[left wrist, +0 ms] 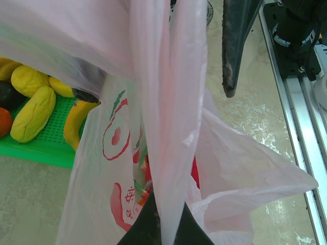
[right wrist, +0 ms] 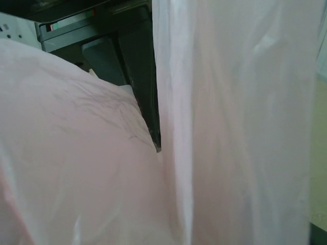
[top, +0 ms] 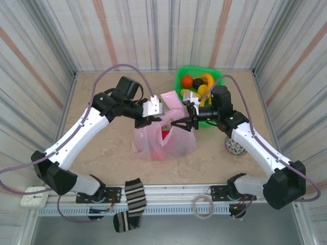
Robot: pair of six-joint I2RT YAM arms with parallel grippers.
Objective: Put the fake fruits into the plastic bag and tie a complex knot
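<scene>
Past the striped sock draped on the near rail, your left gripper pinches a strap of the plastic bag mid-table. Your right gripper, jaws spread, straddles pink film; closing on it looks next. Fake fruits wait in the green basket.

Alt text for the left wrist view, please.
The left gripper is shut on a strap of the pink plastic bag, which stretches up the frame. At left, yellow fake fruits lie in a green basket.

Bright, even light, soft shadows; the plastic bag blurs close against the right wrist lens.
</scene>
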